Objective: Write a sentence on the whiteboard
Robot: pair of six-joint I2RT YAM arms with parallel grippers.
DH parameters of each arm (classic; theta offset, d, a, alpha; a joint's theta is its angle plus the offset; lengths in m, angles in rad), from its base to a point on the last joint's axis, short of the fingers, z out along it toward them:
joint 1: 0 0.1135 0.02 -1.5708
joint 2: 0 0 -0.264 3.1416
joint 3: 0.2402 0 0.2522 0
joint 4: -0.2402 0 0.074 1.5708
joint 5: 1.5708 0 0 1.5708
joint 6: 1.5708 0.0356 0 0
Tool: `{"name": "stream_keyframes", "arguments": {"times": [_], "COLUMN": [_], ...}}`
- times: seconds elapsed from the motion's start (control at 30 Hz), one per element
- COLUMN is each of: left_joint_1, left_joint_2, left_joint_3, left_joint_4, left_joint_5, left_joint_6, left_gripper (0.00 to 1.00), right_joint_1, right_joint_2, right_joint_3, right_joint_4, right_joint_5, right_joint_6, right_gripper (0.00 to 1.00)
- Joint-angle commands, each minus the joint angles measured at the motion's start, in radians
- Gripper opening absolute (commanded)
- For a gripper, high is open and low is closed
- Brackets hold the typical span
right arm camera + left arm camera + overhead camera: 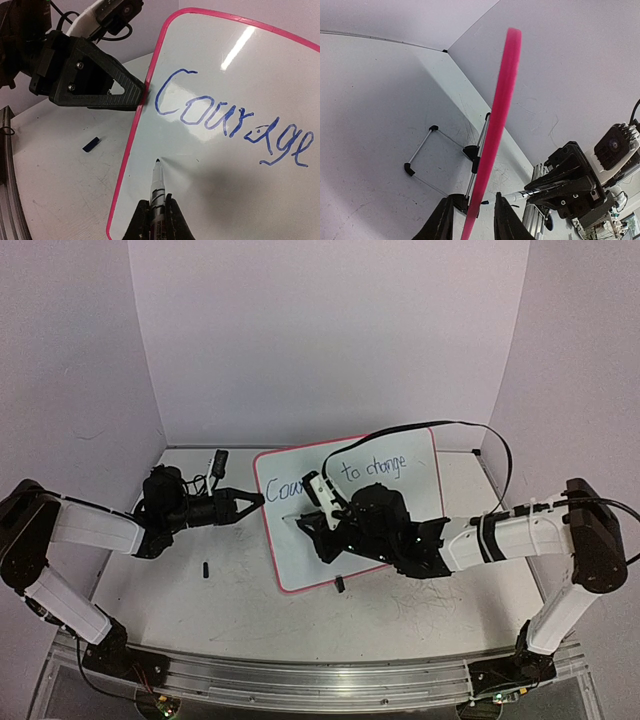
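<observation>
Gripping a marker (158, 185), the right hand (157, 212) holds its tip at the whiteboard (215, 200) below the sentence (230, 122); the left hand (472, 200) straddles the pink rim (502, 100), fingers apart

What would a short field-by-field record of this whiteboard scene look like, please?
board: glossy white whiteboard with pink rim, tilted up from the scuffed grey-white tabletop
writing: dark blue cursive sentence, reads "Courage to change"
left gripper: jaws astride the board's left rim, small gaps showing
right gripper: shut on thin white marker, tip just below "Courage"; contact unclear
loose item: small dark cap-like piece on the tabletop, left of the board
</observation>
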Motion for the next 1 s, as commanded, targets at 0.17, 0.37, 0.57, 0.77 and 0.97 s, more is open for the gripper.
{"name": "stream_keyframes", "arguments": {"times": [0.17, 0.37, 0.57, 0.77, 0.97], "left_joint_1": [-0.008, -0.012, -0.015, -0.020, -0.022], "left_joint_2": [0.016, 0.021, 0.036, 0.039, 0.033], "left_joint_3": [0.058, 0.063, 0.076, 0.076, 0.075], "left_joint_4": [0.052, 0.051, 0.053, 0.053, 0.053], "left_joint_5": [0.027, 0.031, 0.045, 0.045, 0.047], "left_joint_6": [0.024, 0.030, 0.034, 0.041, 0.050], "left_gripper": [0.22, 0.14, 0.08, 0.06, 0.04], "right_joint_1": [0.010, 0.010, 0.010, 0.010, 0.010], "right_joint_2": [0.017, 0.022, 0.028, 0.035, 0.045], "right_joint_3": [0.036, 0.036, 0.044, 0.040, 0.035], "right_joint_4": [0.060, 0.070, 0.080, 0.080, 0.077], "right_joint_5": [0.017, 0.047, 0.070, 0.090, 0.106], "right_joint_6": [-0.010, -0.003, -0.002, -0.001, 0.007], "right_gripper": [0.00, 0.00, 0.00, 0.00, 0.00]}}
